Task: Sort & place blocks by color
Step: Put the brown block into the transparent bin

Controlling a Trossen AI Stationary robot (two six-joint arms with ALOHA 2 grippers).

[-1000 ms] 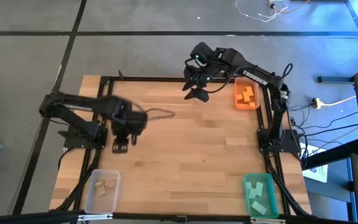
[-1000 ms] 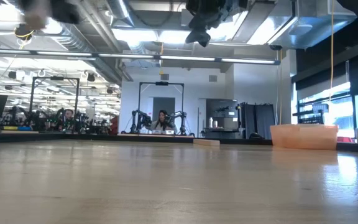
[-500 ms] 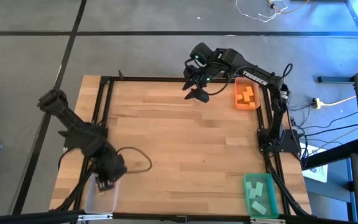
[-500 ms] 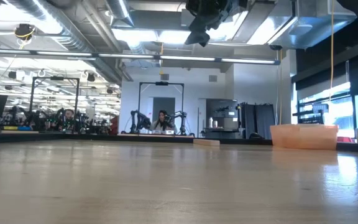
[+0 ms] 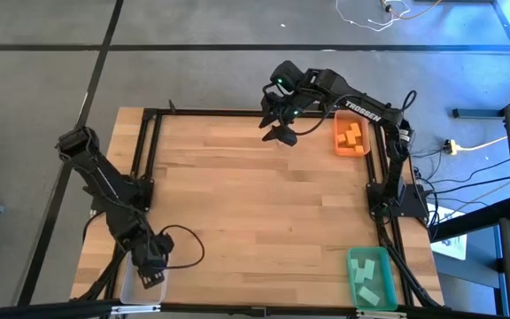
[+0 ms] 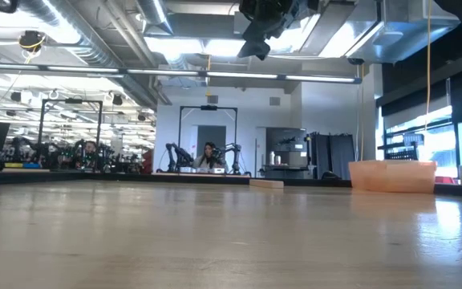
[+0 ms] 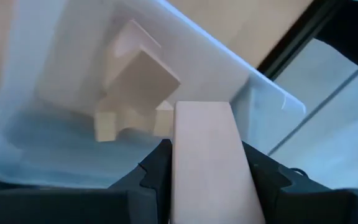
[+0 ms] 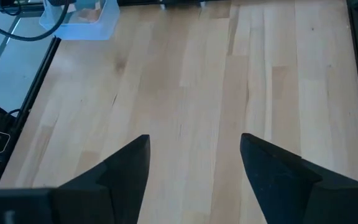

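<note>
My left gripper (image 5: 151,268) hangs over the clear bin (image 5: 131,285) at the table's near left corner, shut on a pale wood block (image 7: 207,163). Other pale wood blocks (image 7: 135,87) lie on the bin's floor below it. My right gripper (image 5: 280,135) is open and empty, held high above the far edge, left of the orange bin (image 5: 351,134) that holds orange blocks (image 5: 352,131). The green bin (image 5: 369,276) at the near right holds teal-green blocks (image 5: 367,268). My left gripper pinches the pale wood block by its two long sides (image 7: 178,168) between its two fingers (image 7: 151,177). The fingers point down into the clear bin and run along the block. The block is lifted clear, above the blocks in the bin.
A black metal frame (image 5: 149,142) runs around the wooden table top (image 5: 255,204). In the low view the orange bin (image 6: 391,175) stands at the far right, and a flat pale piece (image 6: 266,183) lies at the far edge. A person (image 6: 209,156) sits in the room behind.
My left gripper has swung from the table's middle left toward the near edge with the pale wood block and now hangs over the clear bin. My right arm has kept still.
</note>
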